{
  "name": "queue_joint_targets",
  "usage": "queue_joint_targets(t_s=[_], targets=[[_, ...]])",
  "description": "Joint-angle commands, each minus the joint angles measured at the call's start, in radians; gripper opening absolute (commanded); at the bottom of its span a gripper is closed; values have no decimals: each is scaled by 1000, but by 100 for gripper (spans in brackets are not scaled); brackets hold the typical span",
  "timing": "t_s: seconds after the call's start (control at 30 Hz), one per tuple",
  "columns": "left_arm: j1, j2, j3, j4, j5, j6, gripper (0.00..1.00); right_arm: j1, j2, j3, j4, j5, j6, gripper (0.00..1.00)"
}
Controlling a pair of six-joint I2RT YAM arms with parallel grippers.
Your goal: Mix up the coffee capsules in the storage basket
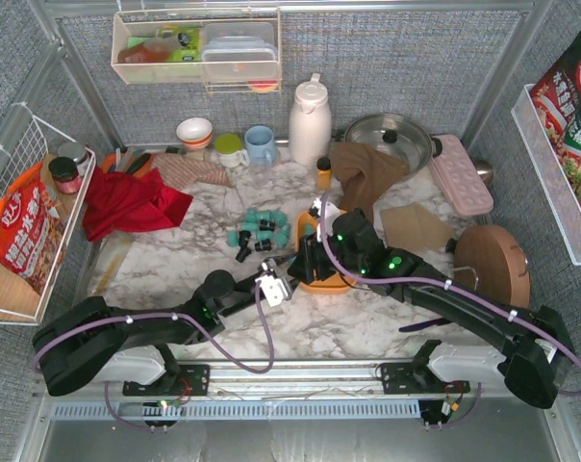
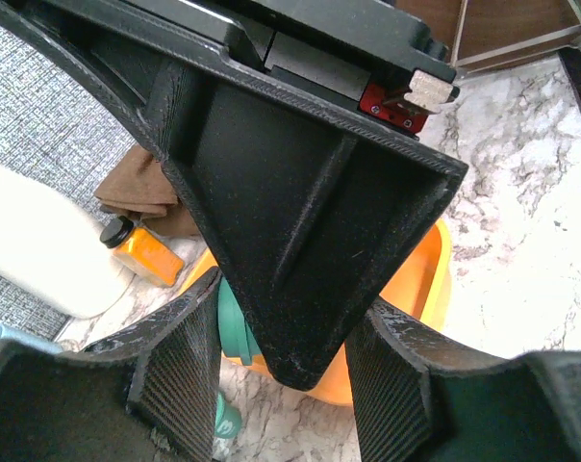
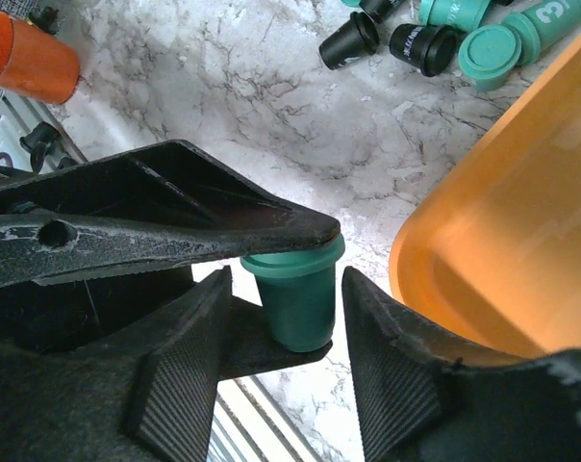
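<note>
Right wrist | left fingers [image 3: 175, 226] pinch teal-green tapered plastic capsule [image 3: 295, 303]; right fingers [image 3: 387, 346] half-open around it | capsule heap [image 1: 262, 229] on bench [image 1: 175, 279], 10 o'clock of shallow orange plastic basket [image 1: 319, 284] | mixing judged hardly begun

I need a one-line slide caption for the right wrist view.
A teal capsule, gripped by the left tool, inside the open right tool, beside the orange basket.

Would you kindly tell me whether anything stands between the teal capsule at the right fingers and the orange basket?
Nothing visible does: the teal capsule sits beside the orange basket, with only one of the right fingers and bare marble between.
</note>
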Motion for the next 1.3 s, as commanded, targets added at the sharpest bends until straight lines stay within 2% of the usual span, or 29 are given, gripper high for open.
queue_joint_targets(t_s=[0.0,0.27,0.47,0.53,0.57,0.83,1.1,1.27], targets=[[-4,-8,1,43,-7,-9,47,7,5,15,34,-10,6,51],[-7,-6,-9,46,-13,-22,53,10,8,18,34,-6,4,36],[-5,-10,-17,42,-24,-21,79,10,15,28,22,-2,-1,28],[-5,-14,-21,41,-21,-20,97,10,14,31,16,6,-3,26],[-5,-16,-22,40,-22,-20,99,10,13,33,13,10,-3,25],[-5,-58,-52,49,-115,-61,99,10,-14,54,-63,122,-48,21],[-5,-178,-106,38,-341,-122,99,10,-35,88,-189,366,-144,21],[-5,-274,-63,-166,-549,-211,99,10,-13,89,-208,506,-196,21]])
